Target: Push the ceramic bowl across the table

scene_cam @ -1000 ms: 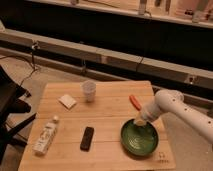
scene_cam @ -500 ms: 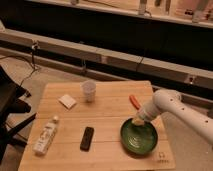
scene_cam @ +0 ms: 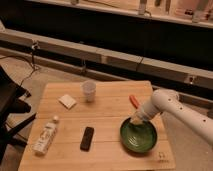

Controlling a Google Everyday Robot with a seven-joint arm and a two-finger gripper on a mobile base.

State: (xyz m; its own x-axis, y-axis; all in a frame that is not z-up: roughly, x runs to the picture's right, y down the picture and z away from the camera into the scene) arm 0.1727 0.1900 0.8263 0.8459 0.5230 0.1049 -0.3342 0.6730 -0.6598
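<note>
Compared with the frames half a second and one second back, the bowl has shifted slightly to the left and the arm reaches a little farther in from the right.

Nearest the camera, at the table's [scene_cam: 107, 112] right front corner, a small dark mark [scene_cam: 161, 155] shows on the wood. Just behind it stands the ceramic bowl [scene_cam: 138, 135], glossy dark green with pale streaks inside; no contents can be made out. It lies on the right near part of the table, close to the right edge.

At the left front a white bottle [scene_cam: 45, 137] lies on its side. A dark, flat rectangular object [scene_cam: 87, 138] lies between bottle and bowl, apart from both.

The gripper [scene_cam: 136, 120] comes down at the bowl's far left rim, at or just inside it; whether it touches cannot be told, but it is nearly closed. The white arm [scene_cam: 182, 112] runs off to the right.

Beside the arm, farther back, an orange object [scene_cam: 134, 101] lies on the wood, partly hidden.

Toward the far side stands a small translucent white cup [scene_cam: 88, 90], upright; its contents cannot be seen. A pale square pad [scene_cam: 67, 101] lies just left of it.

The surface is light wood in plank-like slats. A dark chair [scene_cam: 10, 107] stands at the left. Beyond the table run a pale ledge [scene_cam: 100, 52] and a dark wall.
</note>
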